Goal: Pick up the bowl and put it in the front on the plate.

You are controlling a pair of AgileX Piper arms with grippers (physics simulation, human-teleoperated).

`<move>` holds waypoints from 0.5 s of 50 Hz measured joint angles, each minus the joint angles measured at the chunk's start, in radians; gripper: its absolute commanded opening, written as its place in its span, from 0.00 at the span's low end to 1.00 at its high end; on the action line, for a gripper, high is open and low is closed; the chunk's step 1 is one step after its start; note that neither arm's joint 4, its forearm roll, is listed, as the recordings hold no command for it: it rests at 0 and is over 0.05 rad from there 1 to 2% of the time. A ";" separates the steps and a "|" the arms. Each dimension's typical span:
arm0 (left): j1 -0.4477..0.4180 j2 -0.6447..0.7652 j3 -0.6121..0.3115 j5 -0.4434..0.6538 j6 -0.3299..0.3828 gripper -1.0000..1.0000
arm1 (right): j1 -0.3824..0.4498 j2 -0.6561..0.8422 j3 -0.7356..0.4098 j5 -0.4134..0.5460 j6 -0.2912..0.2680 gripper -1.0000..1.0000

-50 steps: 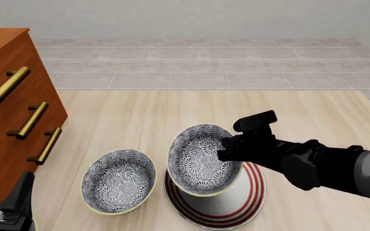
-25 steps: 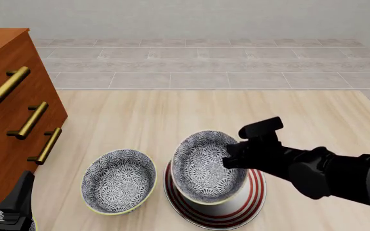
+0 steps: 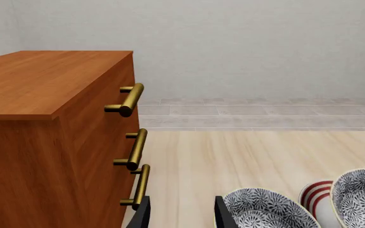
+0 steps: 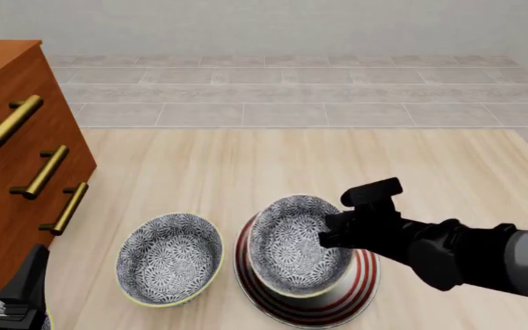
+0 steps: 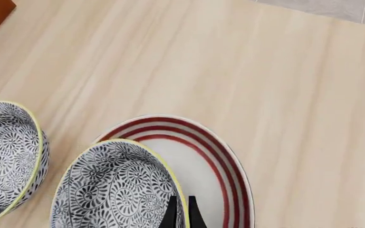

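Bowl (image 4: 299, 244) in front view sits over the plate (image 4: 356, 292), tipped a little toward the left, its right rim pinched by the right claw (image 4: 326, 232), which is closed on that rim; whether the bowl's base touches the plate cannot be told here. Black right arm (image 4: 456, 256) comes in from the right edge and covers the plate's right side. Second bowl (image 4: 170, 258), same blue-and-white pattern, stands on the wooden table (image 4: 245, 165) just left of the plate, close to it but apart. Brown dresser (image 4: 16, 158) with three brass handles (image 4: 42, 172) fills the left side, well clear of both bowls. Left claw (image 4: 21, 292) shows at the bottom left corner, near the dresser and away from the bowls. Gray tiled floor (image 4: 291, 89) lies beyond the table. Left wrist view: dresser (image 3: 49, 137) takes up much of the frame, handles (image 3: 131, 149) stacked down its front; two dark fingers (image 3: 222, 214) of the left claw stand apart with nothing between them; second bowl (image 3: 268, 211) sits just past them, with a slice of plate (image 3: 314, 192) and the held bowl (image 3: 360, 194) further on. Right wrist view: right claw's fingers (image 5: 171, 213) nearly meet, clamped across the bowl's (image 5: 112, 190) yellow rim; plate (image 5: 217, 166) with red rings lies under and beside it; second bowl (image 5: 8, 156) nearby, apart from the plate; bare table (image 5: 233, 71) all around.
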State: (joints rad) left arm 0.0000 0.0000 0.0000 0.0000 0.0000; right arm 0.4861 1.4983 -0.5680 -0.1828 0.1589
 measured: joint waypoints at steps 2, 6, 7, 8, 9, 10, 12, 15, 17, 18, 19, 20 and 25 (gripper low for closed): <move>0.000 0.000 0.000 0.000 0.000 1.00 | -0.002 0.004 0.000 -0.004 0.002 1.00; 0.000 0.000 0.000 0.000 0.000 1.00 | -0.007 0.009 0.000 -0.011 0.004 1.00; 0.000 0.000 0.000 0.000 0.000 1.00 | -0.009 0.010 0.000 -0.012 0.004 1.00; 0.000 0.000 0.000 0.000 0.000 1.00 | -0.010 0.011 0.000 -0.014 0.004 1.00; 0.000 0.000 0.000 0.000 0.000 1.00 | -0.012 0.011 0.000 -0.015 0.004 1.00; 0.000 0.000 0.000 0.000 0.000 1.00 | -0.013 0.012 0.000 -0.015 0.004 1.00; 0.000 0.000 0.000 0.000 0.000 1.00 | -0.016 0.013 0.000 -0.017 0.004 1.00; 0.000 0.000 0.000 0.000 0.000 1.00 | -0.018 0.014 0.000 -0.019 0.004 1.00; 0.000 0.000 0.000 0.000 0.000 1.00 | -0.021 0.013 -0.001 -0.020 0.003 1.00; 0.000 0.000 0.000 0.000 0.000 1.00 | -0.023 0.012 -0.001 -0.021 0.003 1.00; 0.000 0.000 0.000 0.000 0.000 1.00 | -0.024 0.011 -0.001 -0.021 0.002 1.00; 0.000 0.000 0.000 0.000 0.000 1.00 | -0.026 0.009 -0.002 -0.021 0.002 1.00; 0.000 0.000 0.000 0.000 0.000 1.00 | -0.039 -0.009 -0.003 -0.022 -0.001 1.00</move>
State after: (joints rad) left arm 0.0000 0.0000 0.0000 0.0000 0.0000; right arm 0.4476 1.4893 -0.5709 -0.2045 0.1577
